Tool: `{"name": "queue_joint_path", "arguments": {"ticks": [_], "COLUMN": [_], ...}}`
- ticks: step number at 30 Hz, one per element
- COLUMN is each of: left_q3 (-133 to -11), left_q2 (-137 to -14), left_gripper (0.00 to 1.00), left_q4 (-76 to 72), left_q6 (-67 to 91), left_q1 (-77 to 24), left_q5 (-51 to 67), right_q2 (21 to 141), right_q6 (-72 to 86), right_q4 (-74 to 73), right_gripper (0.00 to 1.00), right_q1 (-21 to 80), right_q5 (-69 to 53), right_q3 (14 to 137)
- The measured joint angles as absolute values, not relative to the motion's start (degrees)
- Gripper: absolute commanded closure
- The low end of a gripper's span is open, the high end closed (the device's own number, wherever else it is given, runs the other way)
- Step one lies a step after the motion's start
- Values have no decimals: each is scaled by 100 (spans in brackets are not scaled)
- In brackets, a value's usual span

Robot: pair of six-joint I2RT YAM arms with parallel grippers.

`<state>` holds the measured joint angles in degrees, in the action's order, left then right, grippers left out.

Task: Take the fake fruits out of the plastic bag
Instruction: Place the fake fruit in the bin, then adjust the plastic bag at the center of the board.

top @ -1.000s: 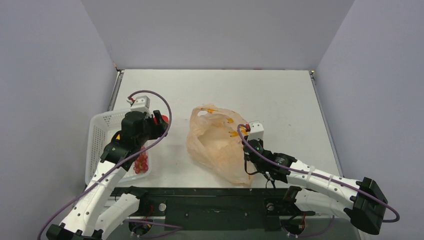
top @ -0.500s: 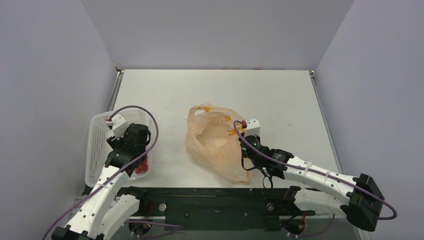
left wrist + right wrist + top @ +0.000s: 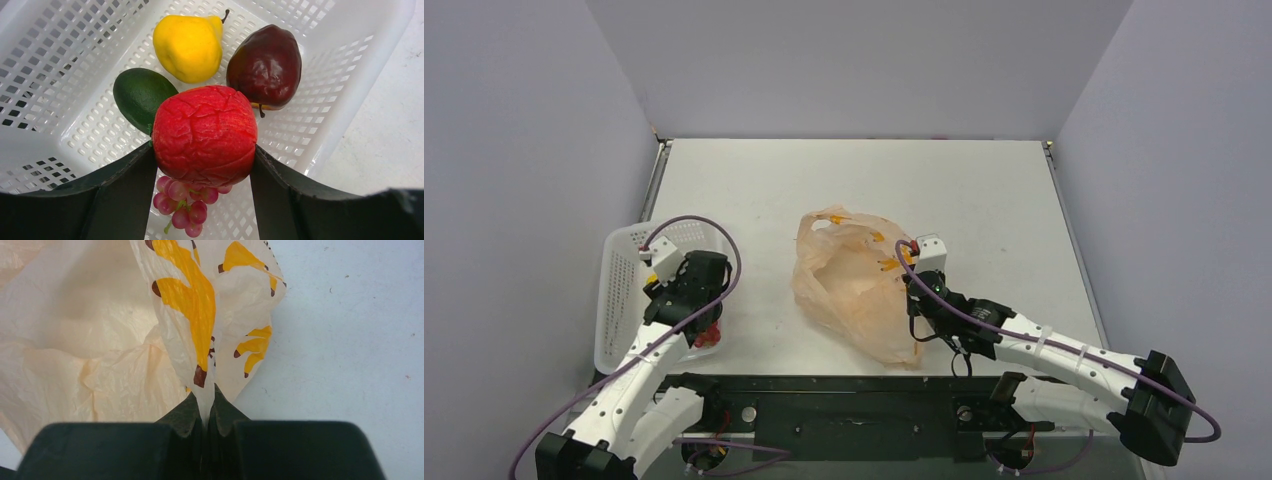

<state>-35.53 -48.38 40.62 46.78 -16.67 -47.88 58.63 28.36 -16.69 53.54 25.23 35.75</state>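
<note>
My left gripper (image 3: 204, 160) is shut on a bright red wrinkled fruit (image 3: 205, 134) and holds it over the white mesh basket (image 3: 60, 65). In the basket lie a dark red round fruit (image 3: 265, 65) and a cluster of small red berries (image 3: 185, 207) under the held fruit. In the top view the left gripper (image 3: 704, 325) is low over the basket's near right corner. My right gripper (image 3: 204, 405) is shut on a fold of the peach-orange plastic bag (image 3: 75, 355), pinching its right edge. The bag (image 3: 849, 285) lies open at the table's middle.
A yellow pear (image 3: 187, 45) and a dark green fruit (image 3: 140, 92) also lie in the basket (image 3: 619, 290), which stands at the table's left edge. The grey table (image 3: 984, 210) stretches behind and right of the bag. Grey walls close three sides.
My left gripper has swung from beside the bag leftward and down over the basket with the red fruit in it. The right gripper keeps its hold on the bag.
</note>
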Motion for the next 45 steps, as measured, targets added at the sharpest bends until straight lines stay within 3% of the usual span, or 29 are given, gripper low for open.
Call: {"name": "queue_joint_path", "arguments": {"ticks": [4, 8, 18, 27, 34, 45], "left_q3": [-3509, -3503, -3660, -3682, -3879, -3618], "left_q2": [-4687, -4386, -3765, -2294, -2060, -2152], "left_gripper": [23, 4, 3, 3, 4, 5], "left_q4": [4062, 4084, 4209, 2961, 2322, 1656], "left_q6": [4792, 4834, 4624, 3361, 2991, 3017], "left_q1": [-1667, -1664, -1640, -1638, -1638, -1640], "left_q5": [-4794, -4842, -4580, -1514, 257, 1634], "right_q2": [5791, 5791, 5874, 7105, 7476, 6954], "right_q6": [2836, 2836, 2783, 2075, 1485, 1603], "right_q4": [-1660, -1651, -1426, -976, -517, 38], "right_gripper": [100, 100, 100, 100, 100, 100], "right_q1": [5354, 5336, 5323, 5323, 5398, 5081], "right_q5": [2526, 2523, 2357, 1201, 379, 104], "right_q3": [3564, 3562, 3557, 4709, 5793, 4189]}}
